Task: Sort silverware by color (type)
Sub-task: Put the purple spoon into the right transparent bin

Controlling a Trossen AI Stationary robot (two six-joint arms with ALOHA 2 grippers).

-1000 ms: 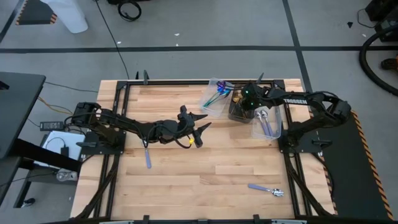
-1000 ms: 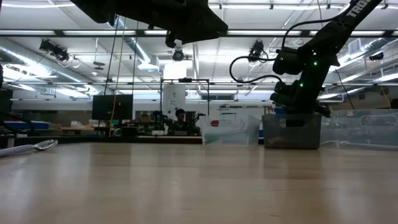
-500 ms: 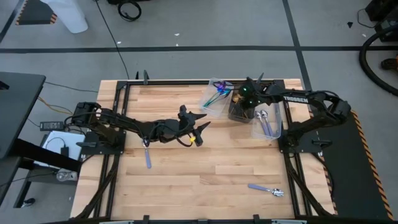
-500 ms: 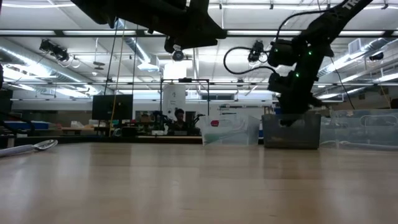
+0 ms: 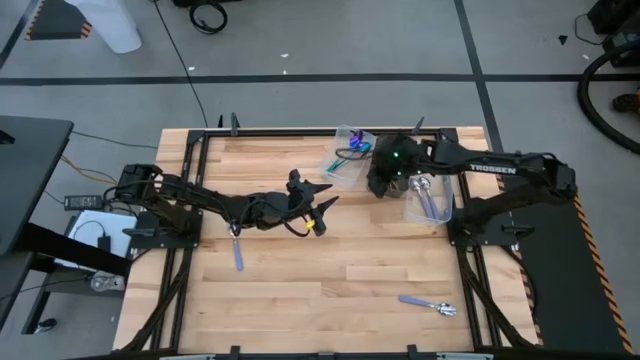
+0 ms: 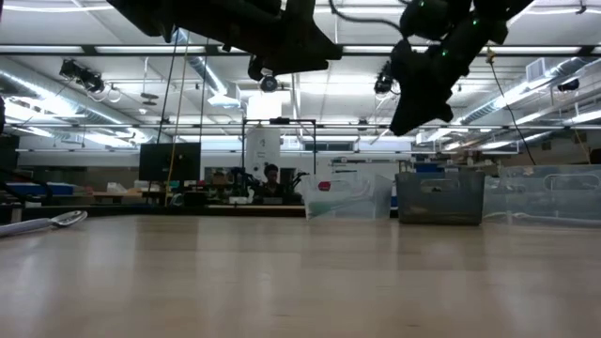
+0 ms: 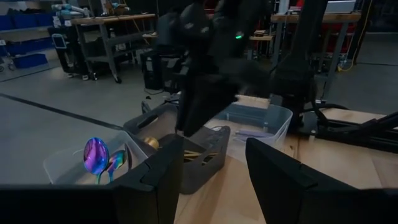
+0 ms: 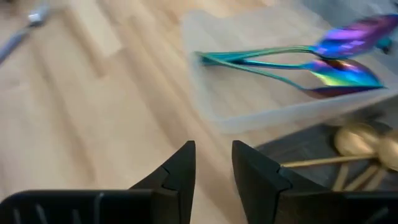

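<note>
High view, right arm: right pincer [image 5: 385,178] hung above the dark bin [image 5: 384,186] at the far right of the tabletop [image 5: 300,290], with nothing visible in it.
High view, left arm: left pincer [image 5: 318,208] waited over mid-tabletop, fingers spread, empty.
High view, sorted pieces: iridescent spoons [image 5: 350,152] lay in a clear tray [image 5: 342,172] left of the bin; silver spoons [image 5: 427,196] lay in a second clear tray [image 5: 430,212] to its right. One finish per container, which fits the sort.
High view, loose pieces: one silver spoon [image 5: 237,249] lay near the left arm, another spoon [image 5: 428,304] near the right front edge; both probably unsorted.
Low view: right arm [image 6: 432,61] hung high above the bin [image 6: 439,197]; a spoon [image 6: 42,222] lay at the far left.
Left wrist view: own fingers [image 7: 165,171] stood wide apart; gold spoons [image 7: 194,153] showed in the bin, iridescent ones [image 7: 98,155] in the tray.
Right wrist view: fingers [image 8: 180,163] stood slightly apart, gripping nothing; iridescent spoons [image 8: 323,62] and gold bowls [image 8: 357,140] lay beyond.
In the way: tray walls crowded the bin closely.
</note>
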